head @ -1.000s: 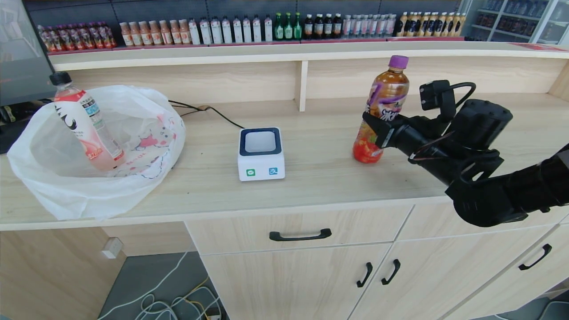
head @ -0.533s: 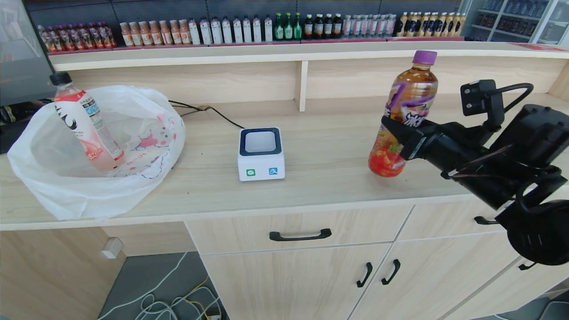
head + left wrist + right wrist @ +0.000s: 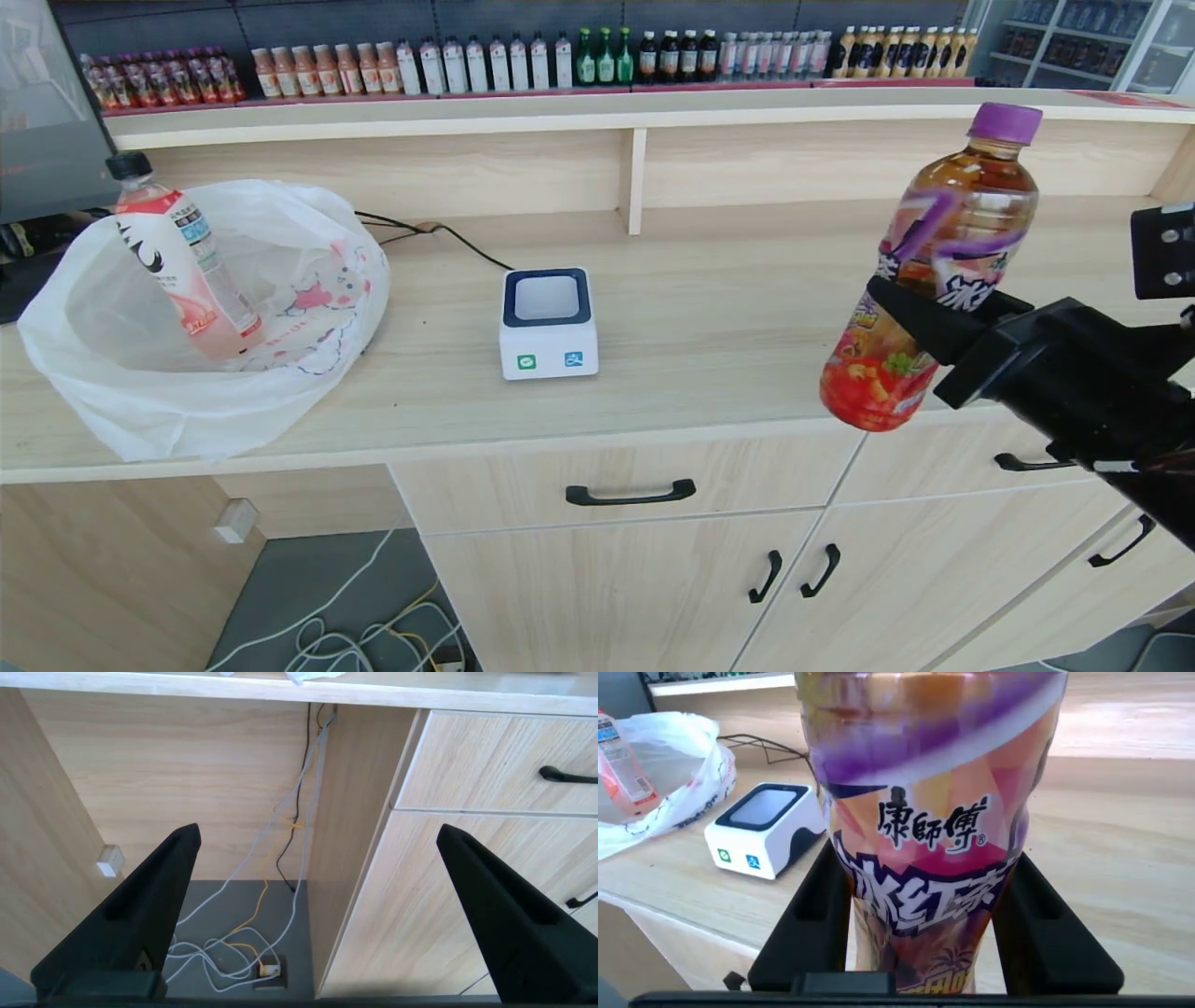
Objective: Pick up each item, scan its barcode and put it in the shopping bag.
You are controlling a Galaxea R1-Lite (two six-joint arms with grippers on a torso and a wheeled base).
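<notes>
The right gripper pinches the purple-capped tea bottle around its lower label, 1 black finger on each side of the body, as the right wrist view shows. The bottle is held in the air well to the right of the scanner and nearer the robot than it, nearly upright, its cap tipped a little further right than its red base

The scanner – a small white cube with a dark-rimmed window on top – sits on the wooden counter, and from the right wrist it shows beyond the bottle. A dark cable runs along the counter behind the scanner

To the left of the scanner, apart from it, the white shopping bag lies open on the counter. 1 pink drink bottle with a black cap leans inside it, cap tilted away from the scanner; bag and bottle also appear in the right wrist view

The left gripper hangs lower than the scanner, below counter height – its 2 fingers spread wide with nothing between them, facing a recess with loose cables beside the drawer fronts

Behind the scanner, past the counter's raised back ledge, a long row of drink bottles stands on a shelf
</notes>
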